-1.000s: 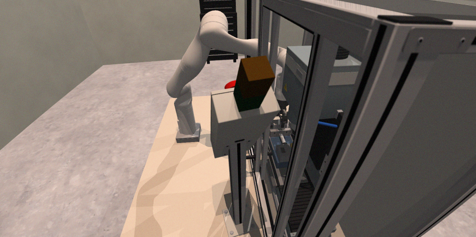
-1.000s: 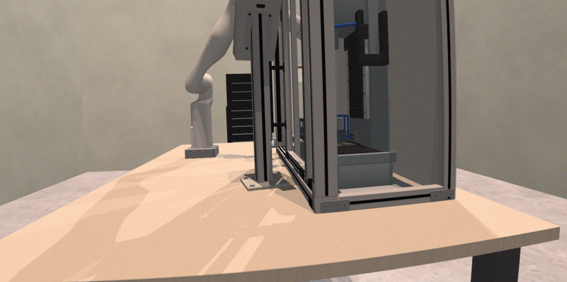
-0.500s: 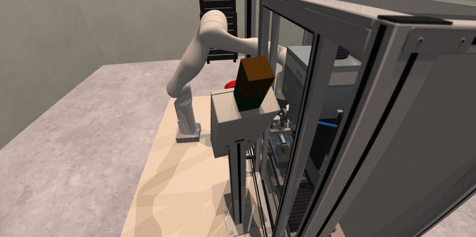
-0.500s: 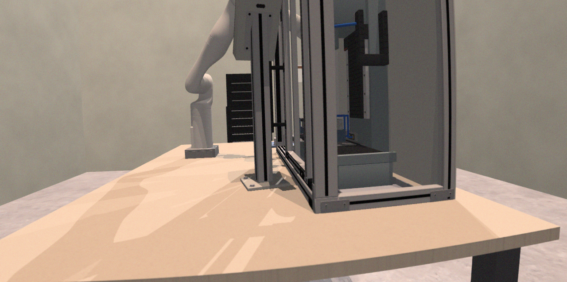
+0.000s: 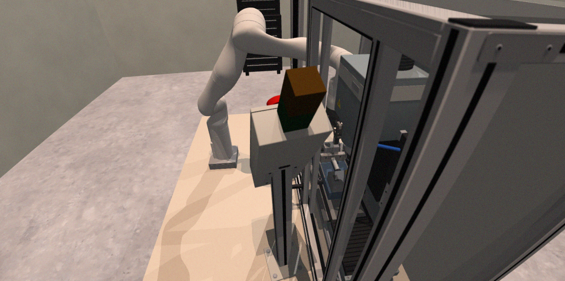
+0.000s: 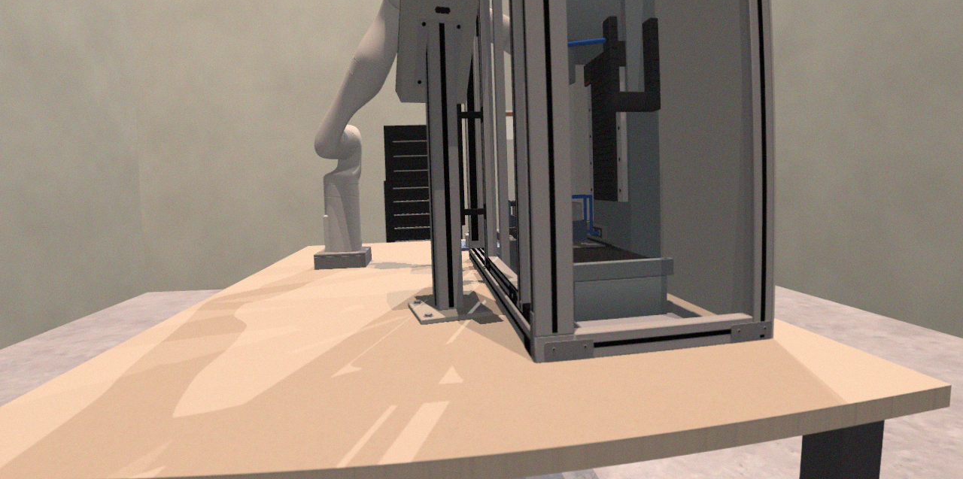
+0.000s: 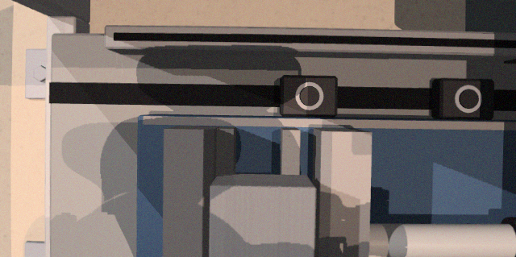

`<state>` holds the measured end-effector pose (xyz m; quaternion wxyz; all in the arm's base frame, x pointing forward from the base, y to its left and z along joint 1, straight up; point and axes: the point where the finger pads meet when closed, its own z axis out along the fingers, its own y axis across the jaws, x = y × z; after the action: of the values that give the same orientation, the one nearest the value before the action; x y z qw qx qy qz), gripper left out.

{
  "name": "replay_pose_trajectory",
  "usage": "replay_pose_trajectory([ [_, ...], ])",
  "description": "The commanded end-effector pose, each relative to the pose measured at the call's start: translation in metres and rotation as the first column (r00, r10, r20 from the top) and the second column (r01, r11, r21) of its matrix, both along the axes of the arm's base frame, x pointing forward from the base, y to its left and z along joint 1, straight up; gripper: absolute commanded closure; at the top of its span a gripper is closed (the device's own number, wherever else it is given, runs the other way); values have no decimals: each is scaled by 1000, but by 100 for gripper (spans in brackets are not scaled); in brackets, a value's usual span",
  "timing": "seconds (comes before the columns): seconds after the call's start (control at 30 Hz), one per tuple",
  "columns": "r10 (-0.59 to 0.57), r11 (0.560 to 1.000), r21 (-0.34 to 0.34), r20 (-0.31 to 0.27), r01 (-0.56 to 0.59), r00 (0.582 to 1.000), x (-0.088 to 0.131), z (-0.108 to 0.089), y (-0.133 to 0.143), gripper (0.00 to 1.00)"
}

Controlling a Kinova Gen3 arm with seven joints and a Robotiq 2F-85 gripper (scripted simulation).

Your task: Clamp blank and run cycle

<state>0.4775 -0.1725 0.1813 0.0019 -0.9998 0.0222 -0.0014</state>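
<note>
A pale grey blank lies between the vise jaws, across the two low bars, whose ends show upright beyond it. The darker jaw is left of it, with no clear gap; the lighter jaw, with a cylinder behind, is right of it. Contact with the jaws cannot be told. The blue vise sits inside the guard. My gripper is open, small and partly hidden near the vise; its fingertips are outside the wrist view. The work stop, setting master, other blanks, door and buttons are not clearly visible.
The guard frame surrounds the machine. The control column stands outside it, its buttons facing away. The lamp block on top looks dull amber and dark green. The blue-grey machine head hangs beside my arm.
</note>
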Motion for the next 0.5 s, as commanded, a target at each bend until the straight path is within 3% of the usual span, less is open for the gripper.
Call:
replay_pose_trajectory([
  [0.0,3,1000,-1,1,-3,1000,0,16,0,0],
  [0.1,6,1000,-1,0,-6,1000,-1,40,-1,0],
  [0.47,6,1000,-1,0,-6,1000,-1,40,-1,0],
])
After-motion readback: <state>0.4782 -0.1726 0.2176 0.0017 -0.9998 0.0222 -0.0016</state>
